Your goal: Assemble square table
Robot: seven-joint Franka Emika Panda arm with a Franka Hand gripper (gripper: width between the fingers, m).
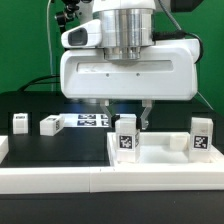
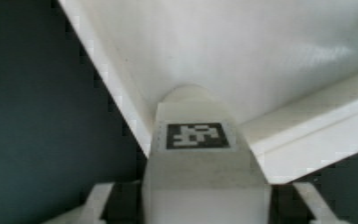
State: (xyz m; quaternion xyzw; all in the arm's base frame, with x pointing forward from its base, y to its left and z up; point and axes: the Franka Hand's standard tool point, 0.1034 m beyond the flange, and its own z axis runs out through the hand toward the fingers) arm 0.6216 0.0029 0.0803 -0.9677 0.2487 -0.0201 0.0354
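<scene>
Four legs showed in the exterior view, and below the arm's white housing the fingers could be seen gripping the top of one. The wrist view showed the gripper clenched on one leg, which filled the gap between the fingers; the fingertips showed at the bottom of the frame. This leg stood upright at the slab corner on the exterior view's left; contact with the slab could not be told. Another leg stood at the slab's opposite end. Two spare legs lay on the black table beside the marker board. A rail crossed the foreground.
</scene>
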